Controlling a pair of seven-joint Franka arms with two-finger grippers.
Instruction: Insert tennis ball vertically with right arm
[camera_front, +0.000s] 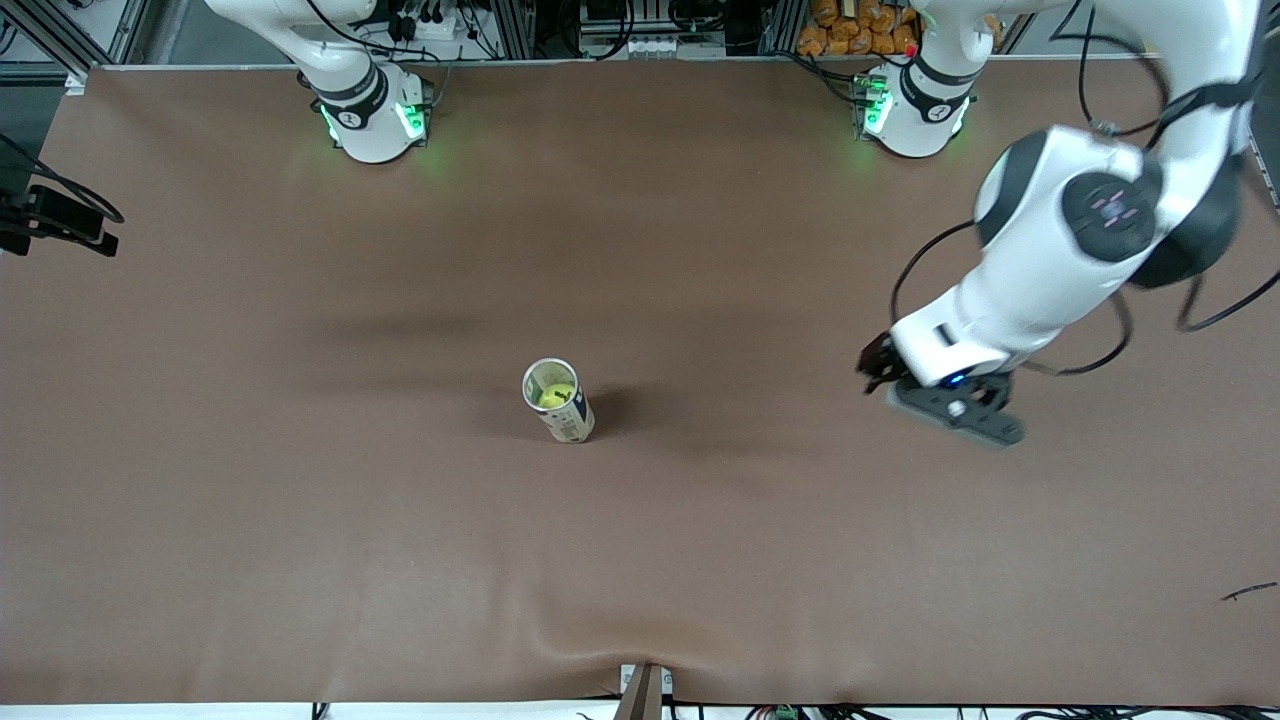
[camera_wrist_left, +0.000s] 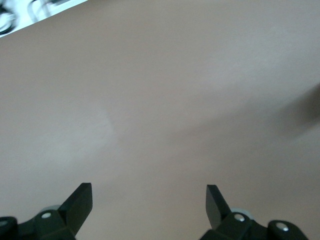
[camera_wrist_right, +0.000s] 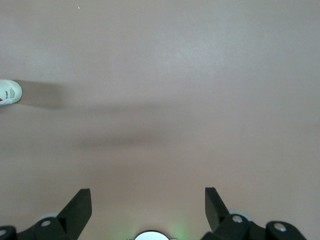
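The tennis ball (camera_front: 556, 396) sits inside the upright can (camera_front: 558, 400) at frame centre. The left gripper (camera_wrist_left: 149, 205), over bare table (camera_front: 300, 500), gapes wide and empty. So does the right gripper (camera_wrist_right: 148, 205)

Place: a robotics lab bench.
Table (camera_front: 300, 560): covered in one plain brown sheet, edge to edge.
Arm bases: two white Franka bases (camera_front: 372, 115) (camera_front: 915, 110) bolted at 11 and 1 o'clock, glowing green.
Framing: aluminium rails (camera_front: 60, 40) at 10 o'clock.
Wiring: black cables and a power strip (camera_front: 425, 20) along 12 o'clock.
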